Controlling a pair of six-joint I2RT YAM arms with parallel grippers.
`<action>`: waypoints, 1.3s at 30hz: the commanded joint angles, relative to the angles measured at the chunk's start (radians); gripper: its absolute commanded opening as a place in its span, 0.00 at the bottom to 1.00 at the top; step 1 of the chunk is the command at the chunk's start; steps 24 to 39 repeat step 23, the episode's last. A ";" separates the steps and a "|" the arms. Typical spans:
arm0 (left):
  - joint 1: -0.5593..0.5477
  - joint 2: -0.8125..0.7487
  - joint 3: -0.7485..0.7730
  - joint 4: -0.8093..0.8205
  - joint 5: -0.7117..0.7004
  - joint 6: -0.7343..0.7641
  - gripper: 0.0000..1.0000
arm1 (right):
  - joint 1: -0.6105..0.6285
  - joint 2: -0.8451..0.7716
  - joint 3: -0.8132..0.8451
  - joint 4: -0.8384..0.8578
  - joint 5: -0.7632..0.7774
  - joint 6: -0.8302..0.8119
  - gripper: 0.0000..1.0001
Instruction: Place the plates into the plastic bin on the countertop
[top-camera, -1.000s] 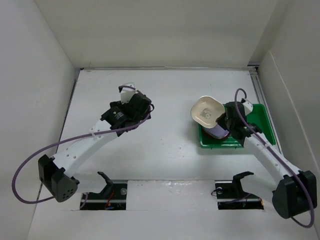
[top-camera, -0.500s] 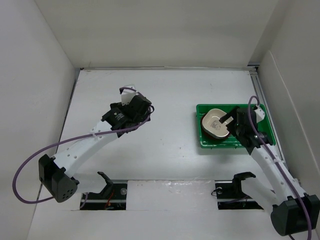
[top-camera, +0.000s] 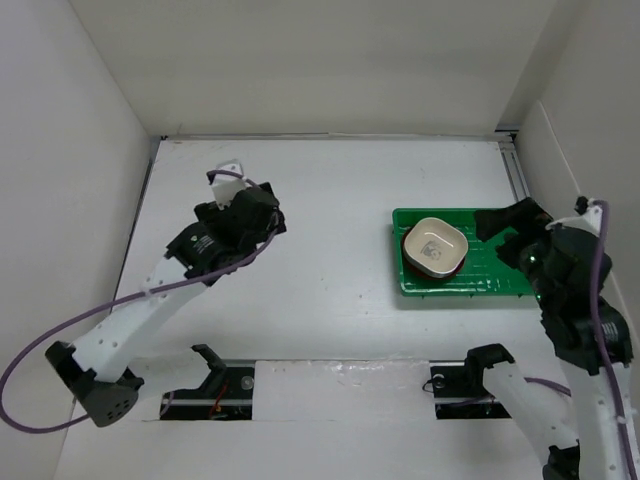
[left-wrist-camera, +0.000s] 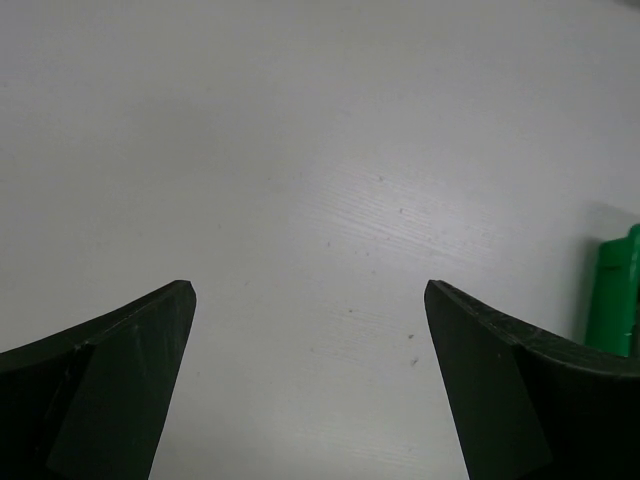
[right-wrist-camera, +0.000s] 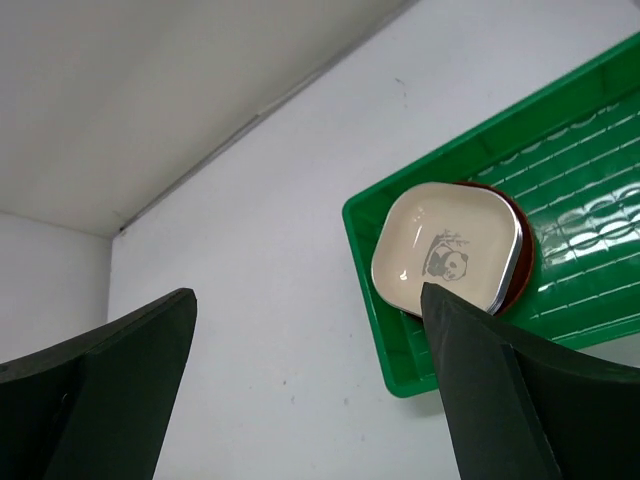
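Lifting the right gripper (right-wrist-camera: 308, 292) straight up, fingers spread and empty, looks the safest way clear of the cream plate (right-wrist-camera: 445, 250) resting on a red-orange plate (right-wrist-camera: 526, 258) at the plastic bin's (right-wrist-camera: 585, 240) left end; the left gripper (left-wrist-camera: 308, 285), also parted, holds nothing.

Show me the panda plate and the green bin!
Cream panda plate (right-wrist-camera: 445, 250): right wrist view, its middle.
Green plastic bin (top-camera: 487, 277): top external view, bare ribbed floor.
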 joint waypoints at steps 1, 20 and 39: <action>-0.002 -0.148 0.120 -0.099 -0.070 -0.065 1.00 | 0.009 -0.013 0.165 -0.207 -0.010 -0.109 0.99; -0.002 -0.704 -0.008 -0.146 0.089 -0.096 1.00 | 0.122 -0.140 0.445 -0.477 0.013 -0.192 0.99; -0.002 -0.695 0.010 -0.146 0.080 -0.096 1.00 | 0.132 -0.140 0.436 -0.477 0.033 -0.192 0.99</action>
